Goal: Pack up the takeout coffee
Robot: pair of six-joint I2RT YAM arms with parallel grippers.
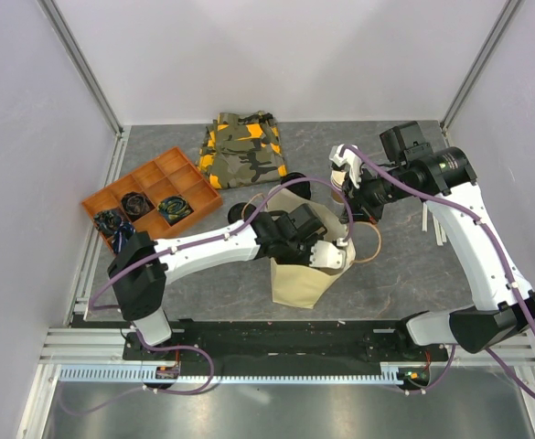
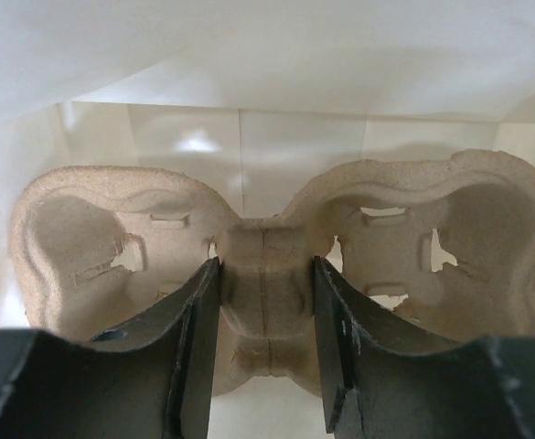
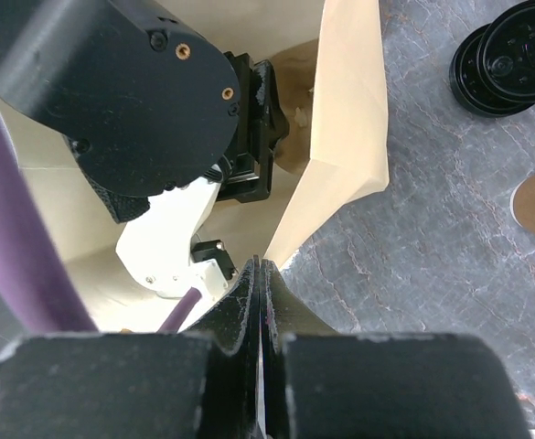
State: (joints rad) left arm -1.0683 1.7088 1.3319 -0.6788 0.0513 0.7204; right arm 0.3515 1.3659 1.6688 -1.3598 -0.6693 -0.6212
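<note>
From my station, a moulded pulp cup carrier (image 2: 496, 229) fills the view ahead of the left gripper (image 2: 265, 267). Its centre ridge sits between the fingers, with a cup well out to each side. The carrier lies inside a tan paper bag (image 3: 349, 137), whose open rim runs down into the tips of the right gripper (image 3: 260, 267).

Beyond and right of that gripper I see a stack of black lids (image 3: 514, 55) on the grey table (image 3: 413, 274). Nearer, at the frame edge, is a lidless tan cup (image 3: 534, 203).

Well left of the left gripper sits an orange compartment tray (image 1: 169, 170) holding coiled cords (image 1: 175, 208). A folded camouflage cloth (image 1: 242, 146) lies beyond it.
</note>
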